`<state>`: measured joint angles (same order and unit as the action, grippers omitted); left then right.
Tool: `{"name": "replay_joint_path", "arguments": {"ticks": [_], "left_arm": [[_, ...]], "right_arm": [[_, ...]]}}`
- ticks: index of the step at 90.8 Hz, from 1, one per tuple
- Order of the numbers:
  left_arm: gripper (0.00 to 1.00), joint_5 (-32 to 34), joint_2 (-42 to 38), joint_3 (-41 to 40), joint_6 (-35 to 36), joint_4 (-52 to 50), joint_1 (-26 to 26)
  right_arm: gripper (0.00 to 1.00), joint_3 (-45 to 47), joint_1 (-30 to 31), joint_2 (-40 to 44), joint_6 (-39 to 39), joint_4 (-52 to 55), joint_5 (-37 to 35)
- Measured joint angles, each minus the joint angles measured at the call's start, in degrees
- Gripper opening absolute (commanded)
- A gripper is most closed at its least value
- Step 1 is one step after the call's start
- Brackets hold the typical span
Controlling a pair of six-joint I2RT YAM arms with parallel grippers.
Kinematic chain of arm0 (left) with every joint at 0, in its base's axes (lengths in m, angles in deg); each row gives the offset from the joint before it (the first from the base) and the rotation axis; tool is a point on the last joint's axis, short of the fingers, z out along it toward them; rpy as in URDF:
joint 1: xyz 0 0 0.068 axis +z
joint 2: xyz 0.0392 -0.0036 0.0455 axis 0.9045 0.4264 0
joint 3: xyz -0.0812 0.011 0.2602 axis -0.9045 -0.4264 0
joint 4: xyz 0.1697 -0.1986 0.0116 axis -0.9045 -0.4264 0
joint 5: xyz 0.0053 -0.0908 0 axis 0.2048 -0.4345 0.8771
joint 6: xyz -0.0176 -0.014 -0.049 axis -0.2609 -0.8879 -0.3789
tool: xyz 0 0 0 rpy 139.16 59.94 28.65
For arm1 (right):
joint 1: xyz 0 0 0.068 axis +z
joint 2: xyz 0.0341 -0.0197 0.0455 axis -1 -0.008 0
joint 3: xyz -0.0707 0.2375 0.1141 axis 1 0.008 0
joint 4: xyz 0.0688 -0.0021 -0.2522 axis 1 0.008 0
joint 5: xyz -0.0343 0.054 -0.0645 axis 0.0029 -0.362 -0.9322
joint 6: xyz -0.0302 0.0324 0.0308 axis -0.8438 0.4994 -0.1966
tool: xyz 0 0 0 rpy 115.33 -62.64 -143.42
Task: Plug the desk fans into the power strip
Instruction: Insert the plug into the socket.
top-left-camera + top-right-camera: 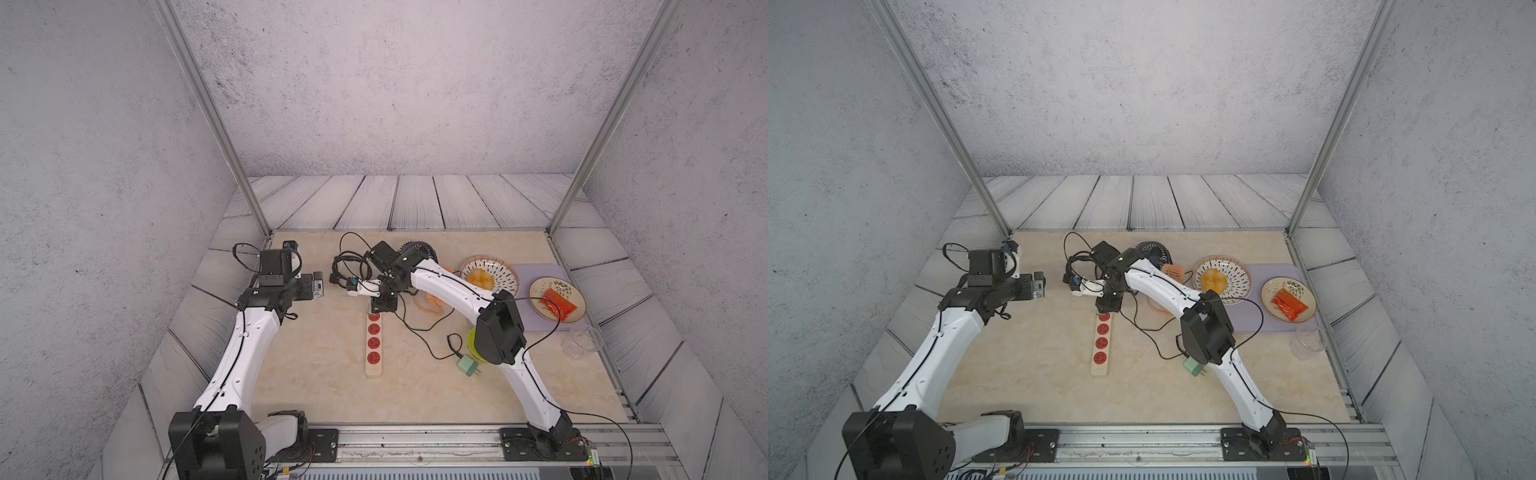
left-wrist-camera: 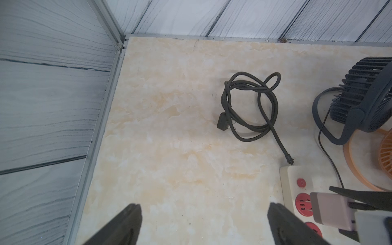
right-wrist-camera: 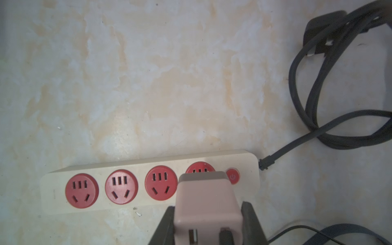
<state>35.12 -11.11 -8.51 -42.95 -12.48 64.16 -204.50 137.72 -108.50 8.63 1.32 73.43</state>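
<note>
**adapter over the end socket, push not yet finished**

the right claw point(image 3: 207, 206) is clamped narrow on a pale pinkish adapter point(image 3: 203, 197), one finger on each side of its body. a dark cable is plugged into the adapter's rear face, and a thin black cord point(image 2: 326, 148) runs from that side of the strip towards the desk fan point(image 2: 364, 93), which stands at the far middle of the table.

the power strip point(image 3: 135, 164) lies in the middle of the table, running near to far. its button point(image 3: 233, 176) and thick black cord point(image 2: 250, 106) are at the far end. the adapter sits over the socket right beside that button and hides its lower slots. the other three sockets are bare.

the step in hand looks like insertion. in the left wrist view the adapter seems tilted and not flush on the red face, so i judge it not fully seated, though the prongs are too hidden to be sure.

the next move calls for squaring the adapter to the socket and pressing straight down. the strip is loose on the table and could slide or tip.

the left claw point(image 2: 204, 206) hangs wide apart and empty at the far left, well apart from the strip.

no brand or lettering can be read. the only mark is a power symbol on the button.
</note>
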Motion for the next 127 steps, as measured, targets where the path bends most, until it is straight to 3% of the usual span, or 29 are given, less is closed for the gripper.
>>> {"name": "replay_joint_path", "arguments": {"ticks": [127], "left_arm": [[0.99,-2.49,0.00,0.00,-0.07,-0.07,0.00]], "right_arm": [[0.00,1.20,0.66,-0.98,-0.22,-1.22,-1.03]]}}
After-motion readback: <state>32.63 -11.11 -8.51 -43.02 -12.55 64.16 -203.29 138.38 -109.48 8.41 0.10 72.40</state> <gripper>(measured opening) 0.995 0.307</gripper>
